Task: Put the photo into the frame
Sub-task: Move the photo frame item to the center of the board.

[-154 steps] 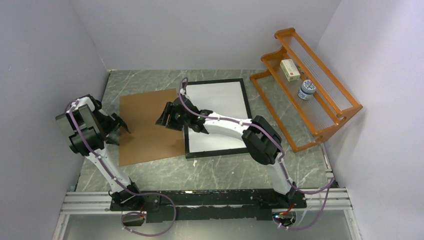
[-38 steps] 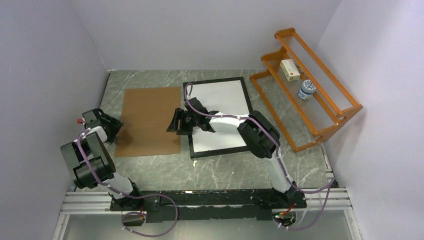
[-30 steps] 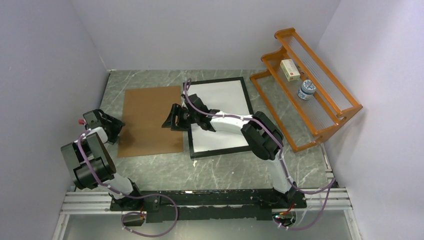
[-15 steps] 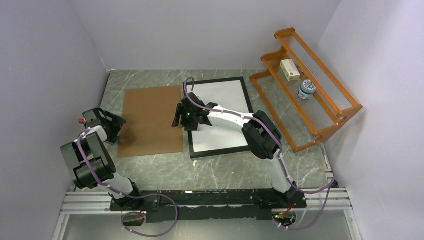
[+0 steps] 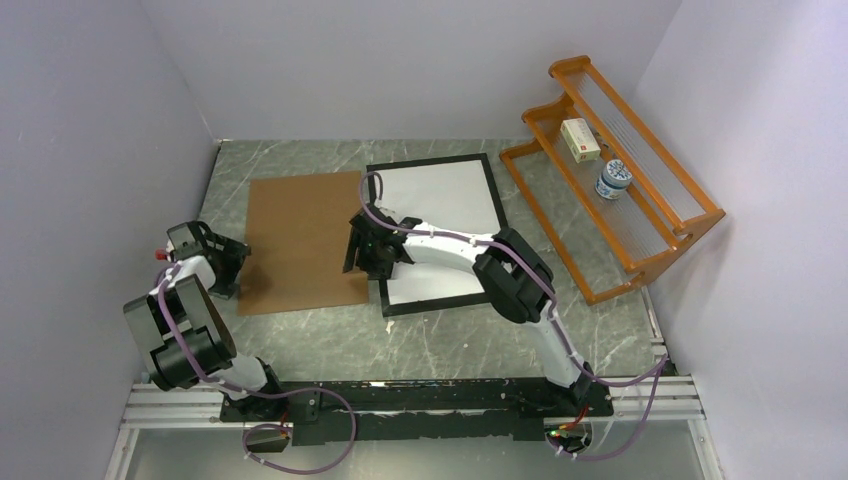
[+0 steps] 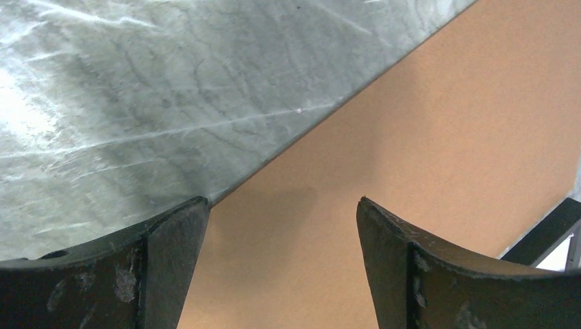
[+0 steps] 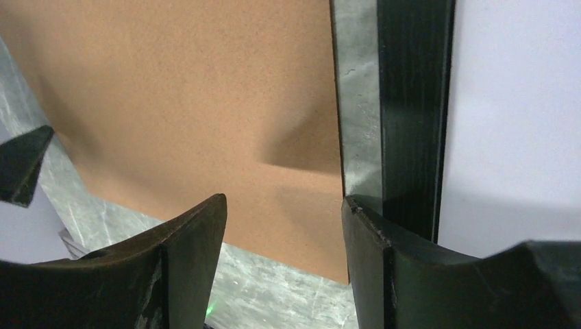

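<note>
The black frame lies flat on the marble table with a white sheet filling it. The photo's print is out of view. A plain brown board lies just left of the frame. My right gripper is open and hangs low over the board's right edge, near its near corner. In the right wrist view, the right gripper has the board to one side and the frame's black edge to the other. My left gripper is open at the board's left edge. Nothing lies between the left gripper's fingers.
An orange wooden rack stands at the right, holding a white box and a blue-and-white jar. White walls close in the table on three sides. A narrow strip of table separates board and frame.
The right gripper has turned and come slightly nearer along the board's right edge. The left gripper has opened wider and stays at the board's left edge. The board has shifted a little toward the back and turned slightly.
</note>
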